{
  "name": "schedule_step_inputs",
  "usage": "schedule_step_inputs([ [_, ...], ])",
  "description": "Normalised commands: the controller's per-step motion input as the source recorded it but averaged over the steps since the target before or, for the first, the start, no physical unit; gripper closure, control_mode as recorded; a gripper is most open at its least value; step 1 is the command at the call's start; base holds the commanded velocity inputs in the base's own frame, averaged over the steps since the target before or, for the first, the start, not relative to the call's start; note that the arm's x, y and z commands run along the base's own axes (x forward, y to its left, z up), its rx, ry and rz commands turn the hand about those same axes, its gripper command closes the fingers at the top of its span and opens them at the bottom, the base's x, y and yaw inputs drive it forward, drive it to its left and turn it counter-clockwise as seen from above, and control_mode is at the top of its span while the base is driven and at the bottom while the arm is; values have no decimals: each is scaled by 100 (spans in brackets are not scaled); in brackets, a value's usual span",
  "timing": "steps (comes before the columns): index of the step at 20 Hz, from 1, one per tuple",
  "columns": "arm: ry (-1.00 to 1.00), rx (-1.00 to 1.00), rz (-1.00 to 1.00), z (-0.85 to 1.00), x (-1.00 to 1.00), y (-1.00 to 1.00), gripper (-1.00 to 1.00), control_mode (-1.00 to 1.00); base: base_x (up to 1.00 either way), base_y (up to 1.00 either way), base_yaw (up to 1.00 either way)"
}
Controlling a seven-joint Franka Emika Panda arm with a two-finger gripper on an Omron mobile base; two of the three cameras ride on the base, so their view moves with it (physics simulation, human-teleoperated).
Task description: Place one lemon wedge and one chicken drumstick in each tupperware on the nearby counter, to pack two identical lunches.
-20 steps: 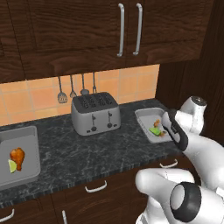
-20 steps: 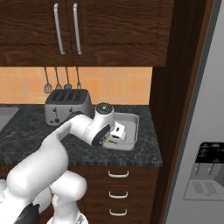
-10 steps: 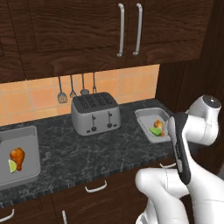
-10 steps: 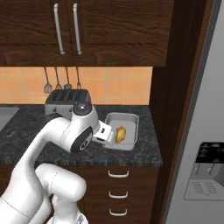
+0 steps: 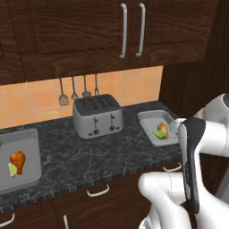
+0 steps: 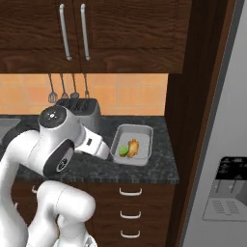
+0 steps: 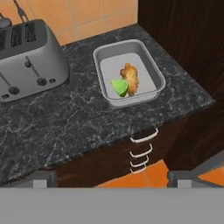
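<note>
Left tupperware (image 5: pixel 24 176) at far left of counter (image 5: pixel 85 154): holds chicken drumstick (image 5: pixel 18 158) and lemon wedge (image 5: pixel 12 169), touching.

Toaster (image 5: pixel 97 116) mid-counter, between containers.

Right tupperware (image 7: pixel 151 72): second drumstick (image 7: pixel 131 78) beside second wedge (image 7: pixel 119 87).

Gripper (image 7: pixel 111 178) spread wide, empty, off counter front edge above drawers.

Judgement: both lunches packed. Best move: retreat clear, jaws apart, avoid container rim.

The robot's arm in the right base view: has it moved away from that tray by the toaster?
Yes. It has swung left, off the tupperware and toward the toaster, uncovering the chicken drumstick and lemon wedge.
</note>
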Motion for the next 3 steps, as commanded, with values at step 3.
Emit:
schedule_step_inputs([
  [3, -12, 0, -2, 78, -40, 59, -100, -100, 0, 0, 0],
])
